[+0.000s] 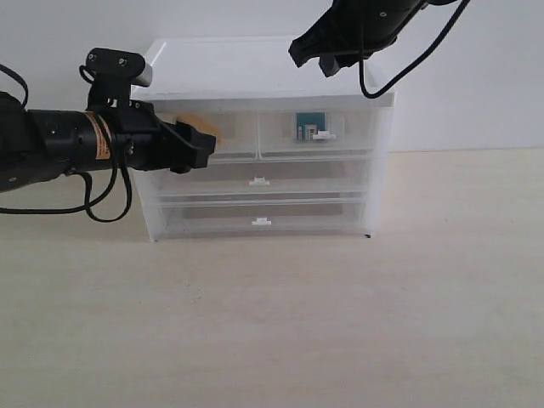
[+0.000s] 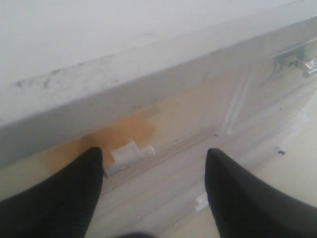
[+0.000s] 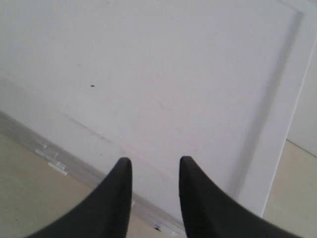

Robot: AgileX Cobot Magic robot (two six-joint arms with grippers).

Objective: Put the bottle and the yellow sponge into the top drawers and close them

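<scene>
The white cabinet [image 1: 255,72] stands at the back, and both top drawers look flush with its front. Through the left top drawer [image 1: 236,127] the yellow sponge [image 1: 200,120] shows as an orange blur [image 2: 124,130]. The teal label of the bottle [image 1: 304,126] shows through the right top drawer [image 1: 357,127]. My left gripper [image 1: 204,140] is open right at the left drawer's front, jaws wide [image 2: 153,156], with one finger beside the tab handle [image 2: 130,152]. Above the cabinet's top [image 3: 148,74] my right gripper [image 1: 313,59] hangs mostly shut with nothing between its fingers.
Two full-width drawers [image 1: 255,180] [image 1: 259,221] sit shut below the top pair. The cabinet stands on a pale wooden table [image 1: 280,323] in front of a white wall. A black cable [image 1: 102,200] loops down from the left arm beside the cabinet's left side.
</scene>
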